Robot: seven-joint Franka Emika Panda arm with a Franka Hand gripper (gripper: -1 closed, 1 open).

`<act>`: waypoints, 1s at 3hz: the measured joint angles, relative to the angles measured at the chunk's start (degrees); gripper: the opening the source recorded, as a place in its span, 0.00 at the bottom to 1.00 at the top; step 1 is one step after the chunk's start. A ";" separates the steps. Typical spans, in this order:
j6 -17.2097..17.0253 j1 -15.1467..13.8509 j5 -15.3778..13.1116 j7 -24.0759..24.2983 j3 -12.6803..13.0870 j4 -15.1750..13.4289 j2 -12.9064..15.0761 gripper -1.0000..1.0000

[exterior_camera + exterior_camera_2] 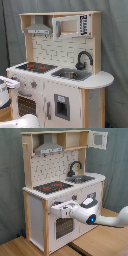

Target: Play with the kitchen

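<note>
The kitchen (60, 75) (65, 183) is a white and pale-wood toy unit, seen in both exterior views. It carries a black-red hob (35, 66) (52, 187), a grey hood (37, 30) (50, 149), a black faucet (83, 59) (75, 167) over the sink (70, 75) (82, 178), and a small upper microwave (70, 26) (98, 139). My gripper (57, 207) is at the front panel just above the oven door (62, 226), at the hob's knobs. In the first exterior view the gripper (6, 86) shows at the left edge, beside the oven door (26, 105).
My white arm (107, 221) reaches in from the second exterior view's right, low across the front of the cupboard. The kitchen stands on a wooden surface (100, 242). A grey curtain (112, 45) hangs behind it.
</note>
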 joint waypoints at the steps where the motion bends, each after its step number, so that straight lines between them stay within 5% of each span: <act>1: 0.00 0.01 2.62 6.43 0.18 -0.11 0.09 0.00; 3: -0.03 0.01 8.12 17.87 0.53 -0.27 0.22 0.00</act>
